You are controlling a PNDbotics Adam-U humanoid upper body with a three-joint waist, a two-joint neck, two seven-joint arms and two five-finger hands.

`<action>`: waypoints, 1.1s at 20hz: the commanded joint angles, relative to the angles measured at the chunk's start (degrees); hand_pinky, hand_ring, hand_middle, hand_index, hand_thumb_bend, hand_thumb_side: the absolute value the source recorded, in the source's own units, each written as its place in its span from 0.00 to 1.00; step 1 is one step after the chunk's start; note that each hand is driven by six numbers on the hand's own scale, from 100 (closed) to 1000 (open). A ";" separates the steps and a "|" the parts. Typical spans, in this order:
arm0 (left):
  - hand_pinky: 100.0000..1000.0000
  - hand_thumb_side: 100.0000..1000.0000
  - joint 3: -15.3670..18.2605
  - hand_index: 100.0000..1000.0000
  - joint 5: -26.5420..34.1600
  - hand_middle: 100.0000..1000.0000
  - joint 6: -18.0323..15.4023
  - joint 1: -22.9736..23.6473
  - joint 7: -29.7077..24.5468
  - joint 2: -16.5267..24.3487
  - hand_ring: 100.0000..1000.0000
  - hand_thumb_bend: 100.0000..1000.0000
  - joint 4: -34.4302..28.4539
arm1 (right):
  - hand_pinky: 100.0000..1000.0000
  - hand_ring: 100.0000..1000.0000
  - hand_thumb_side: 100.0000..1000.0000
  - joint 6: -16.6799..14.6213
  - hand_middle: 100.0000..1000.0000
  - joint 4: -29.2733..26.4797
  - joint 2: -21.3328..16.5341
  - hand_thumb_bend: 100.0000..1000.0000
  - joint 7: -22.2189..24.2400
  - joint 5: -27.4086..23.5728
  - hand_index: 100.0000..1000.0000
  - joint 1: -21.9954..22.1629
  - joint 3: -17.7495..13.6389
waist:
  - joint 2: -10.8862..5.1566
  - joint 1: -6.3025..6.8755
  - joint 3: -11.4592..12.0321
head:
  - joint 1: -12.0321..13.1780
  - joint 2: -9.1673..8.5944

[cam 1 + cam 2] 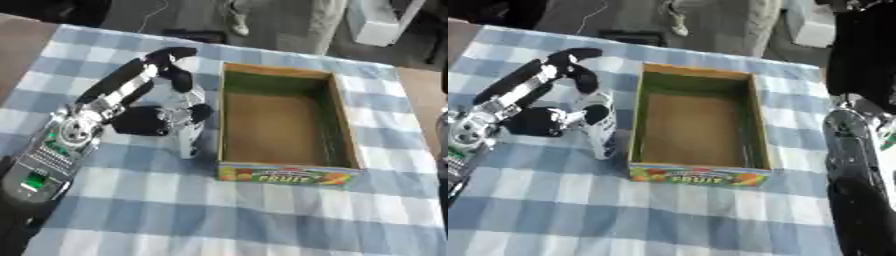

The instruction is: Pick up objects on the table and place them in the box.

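An open cardboard box (289, 176) with a colourful fruit label on its front wall stands on the blue-and-white checked cloth (262, 220), and I see nothing inside it. My left arm bends in from the lower left, and its hand (187, 116) hangs close to the outside of the box's left wall. A dark rounded thing (140, 121) sits against the hand on its right, and a pale narrow part (604, 142) reaches down to the cloth below it. I cannot make out whether that is an object or part of the hand. My right arm (852, 160) lies along the right edge, its hand at the upper right.
The table (17, 35) shows bare brown wood at the far left, beyond the cloth. Past the far edge is dark floor with a white object (381, 22) and a person's legs. Open cloth lies in front of the box.
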 commanded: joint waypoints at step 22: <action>0.82 0.74 -0.57 1.00 -3.04 0.94 -0.54 -0.95 -2.94 -0.41 0.78 0.38 4.51 | 0.34 0.37 0.77 0.00 0.47 -0.74 0.09 0.00 0.29 -0.15 0.62 -1.32 -0.02 | -0.55 -0.14 -0.38 | 0.67 -0.08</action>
